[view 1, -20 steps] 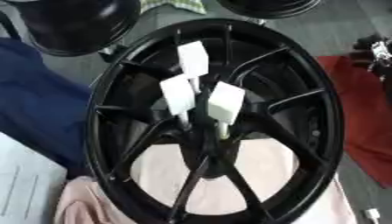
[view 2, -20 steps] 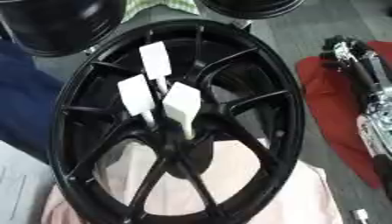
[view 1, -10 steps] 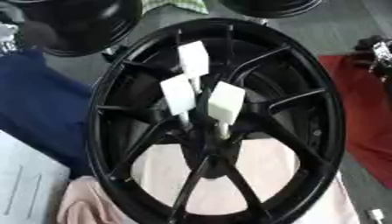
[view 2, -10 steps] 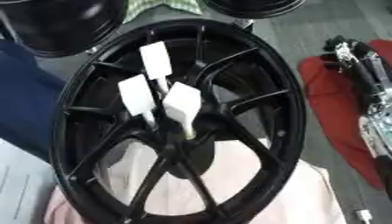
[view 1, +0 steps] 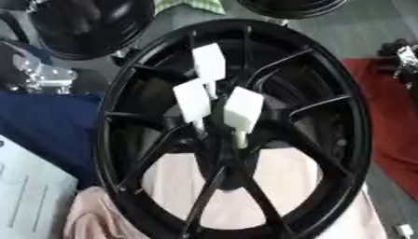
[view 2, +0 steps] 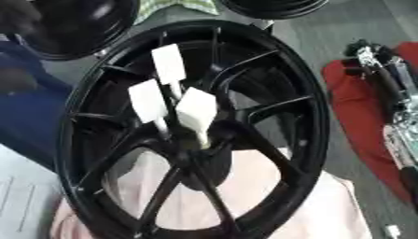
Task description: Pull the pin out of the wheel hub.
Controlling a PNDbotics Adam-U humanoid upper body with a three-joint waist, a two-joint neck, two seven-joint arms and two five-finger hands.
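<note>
A black spoked wheel (view 1: 326, 93) lies flat in the middle of both views. Three white pins with flat block heads stand up from its hub (view 1: 219, 140): one at the back (view 1: 208, 61), one on the left (view 1: 192, 100), one on the right (view 1: 243, 111). My left hand (view 1: 39, 74), black with silver parts, shows at the left edge, beside the wheel's rim and apart from the pins. My right hand (view 2: 382, 77) lies over the red cloth to the wheel's right, well away from the hub. Neither hand touches a pin.
More black wheels lie at the back left (view 1: 90, 23) and back centre (view 1: 294, 5). A red cloth (view 2: 347, 88) lies to the right, a blue cloth (view 1: 49, 126) to the left, a pink cloth (view 1: 269, 186) under the wheel, and white paper (view 1: 24, 196) at the lower left.
My left arm has come into view from the upper left and moved down beside the wheel's left rim. The pins and the right arm have stayed where they were.
</note>
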